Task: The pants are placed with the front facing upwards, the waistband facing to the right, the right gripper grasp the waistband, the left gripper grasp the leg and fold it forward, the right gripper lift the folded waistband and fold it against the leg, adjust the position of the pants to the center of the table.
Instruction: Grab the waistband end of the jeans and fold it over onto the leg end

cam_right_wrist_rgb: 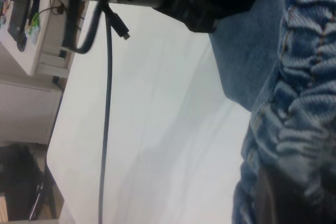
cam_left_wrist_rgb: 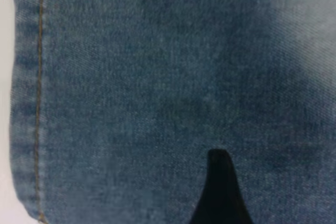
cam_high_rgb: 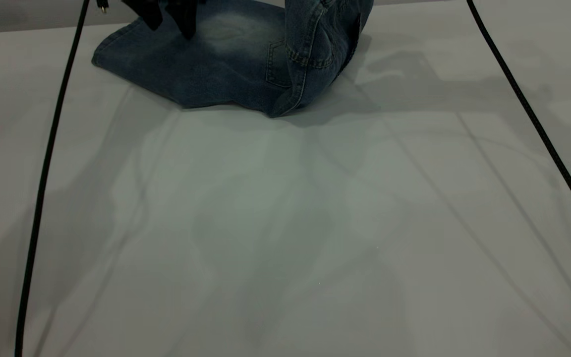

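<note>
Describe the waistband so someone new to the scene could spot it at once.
Start at the white table: the only garment on it, at the far edge, is the blue denim pants. Their right end is lifted off the tabletop, and the waistband is the bunched strip there, close against the right claw. Unlike the flat stitched leg hem at the other end, it is ruched into tight folds.

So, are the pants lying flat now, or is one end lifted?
One end is lifted. The pants have the leg flat on the table, while the waistband end rises, bunched, out of frame.
</note>
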`<action>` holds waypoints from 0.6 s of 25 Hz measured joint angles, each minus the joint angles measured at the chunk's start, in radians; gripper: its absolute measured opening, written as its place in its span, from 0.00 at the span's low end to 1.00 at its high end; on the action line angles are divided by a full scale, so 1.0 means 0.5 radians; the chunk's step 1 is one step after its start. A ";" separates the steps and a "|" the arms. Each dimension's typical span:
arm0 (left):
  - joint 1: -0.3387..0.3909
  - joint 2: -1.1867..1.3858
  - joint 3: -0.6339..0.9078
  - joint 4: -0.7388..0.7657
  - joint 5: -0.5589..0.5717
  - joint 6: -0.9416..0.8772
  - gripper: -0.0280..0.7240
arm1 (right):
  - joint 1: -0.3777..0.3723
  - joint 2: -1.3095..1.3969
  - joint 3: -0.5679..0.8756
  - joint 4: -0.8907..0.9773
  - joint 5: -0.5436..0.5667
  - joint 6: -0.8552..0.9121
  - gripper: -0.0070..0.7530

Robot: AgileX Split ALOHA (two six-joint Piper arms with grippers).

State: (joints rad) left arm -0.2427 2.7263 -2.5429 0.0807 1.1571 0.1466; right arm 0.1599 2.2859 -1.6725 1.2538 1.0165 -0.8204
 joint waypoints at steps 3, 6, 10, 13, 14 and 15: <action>0.000 0.028 0.000 -0.006 -0.029 0.000 0.66 | 0.000 -0.005 0.000 -0.001 0.000 0.000 0.06; 0.000 0.061 0.000 -0.011 -0.024 0.000 0.66 | 0.000 -0.004 0.000 -0.001 0.002 0.006 0.06; 0.000 0.093 0.000 -0.009 -0.026 0.000 0.66 | 0.000 -0.004 0.000 -0.001 0.004 0.006 0.06; 0.000 0.103 0.000 -0.010 -0.026 0.000 0.66 | 0.000 -0.004 0.000 -0.001 0.018 0.002 0.06; 0.000 0.107 0.000 -0.010 -0.026 0.000 0.66 | 0.000 -0.007 0.000 -0.001 0.018 0.001 0.06; 0.000 0.108 0.000 -0.010 -0.026 0.000 0.66 | 0.000 -0.007 0.000 -0.001 0.018 0.001 0.06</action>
State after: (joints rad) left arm -0.2427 2.7801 -2.5429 0.0755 1.1439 0.1466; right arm 0.1599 2.2825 -1.6725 1.2531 1.0255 -0.8200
